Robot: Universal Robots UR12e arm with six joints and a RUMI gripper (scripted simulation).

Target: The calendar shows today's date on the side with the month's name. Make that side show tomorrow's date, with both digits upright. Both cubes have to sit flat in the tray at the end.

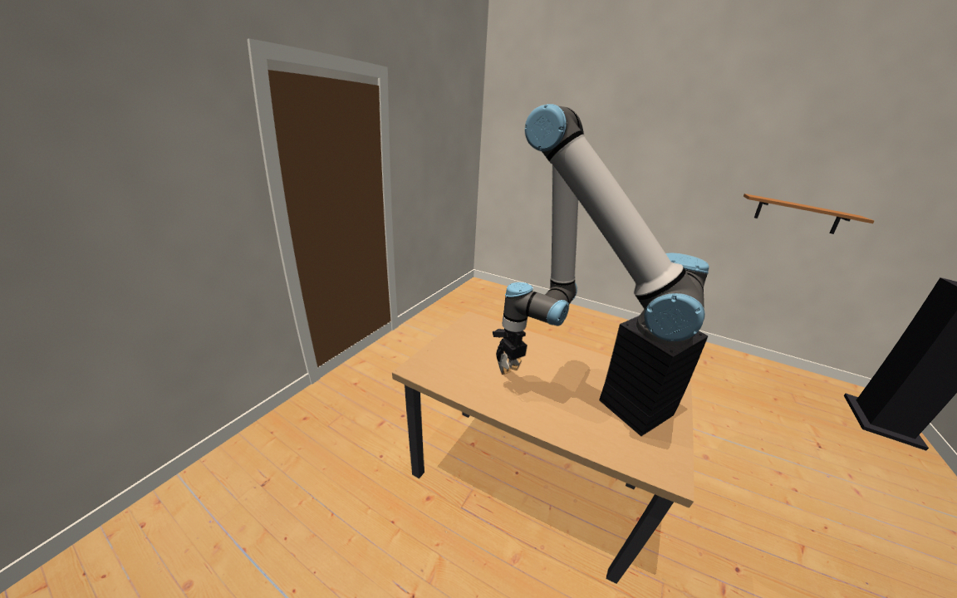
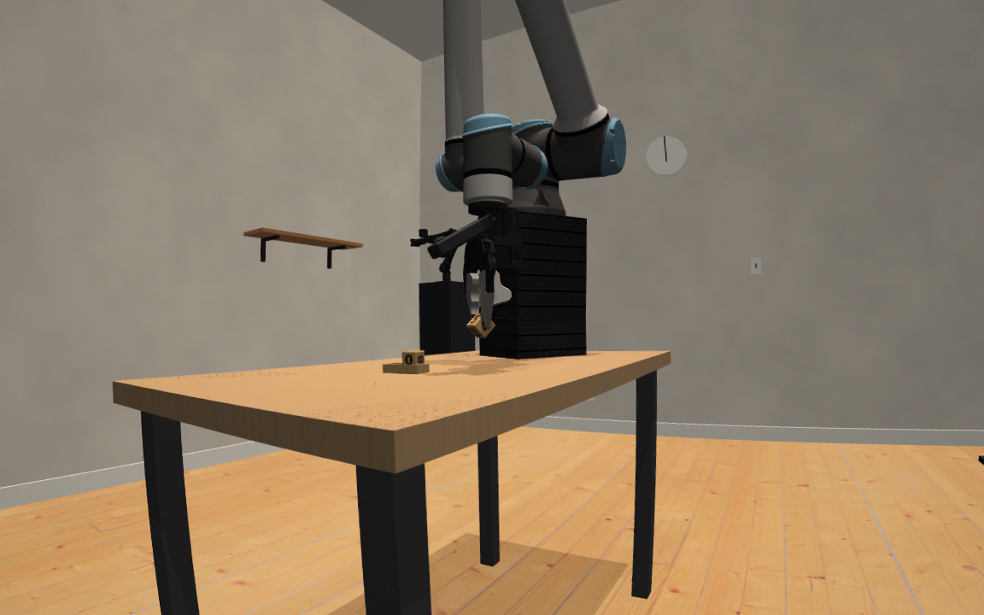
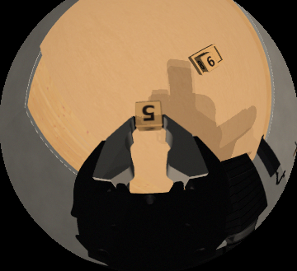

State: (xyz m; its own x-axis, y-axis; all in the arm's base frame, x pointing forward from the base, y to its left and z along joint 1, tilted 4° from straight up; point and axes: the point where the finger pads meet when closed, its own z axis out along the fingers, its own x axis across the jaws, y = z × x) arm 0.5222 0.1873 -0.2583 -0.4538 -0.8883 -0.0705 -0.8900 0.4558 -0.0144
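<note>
My gripper [image 3: 148, 116] is shut on a small wooden digit cube [image 3: 148, 115] and holds it in the air above the table; the face toward the wrist camera shows a 5, upside down in that view. The held cube also shows in the exterior view [image 2: 480, 326], tilted, between the fingertips, and the gripper shows in the top view [image 1: 508, 362]. The other cube [image 3: 207, 61] sits in the wooden tray [image 2: 405, 367] on the table; its top face shows a 9 or 6 in the wrist view and its side face shows a 0 in the exterior view [image 2: 409, 357].
The black ribbed arm pedestal [image 2: 534, 284] stands on the table behind the tray. A black stand [image 1: 928, 356] stands on the floor to the right. A wall shelf [image 2: 302, 238] hangs at the back. A door [image 1: 329, 200] is at the left.
</note>
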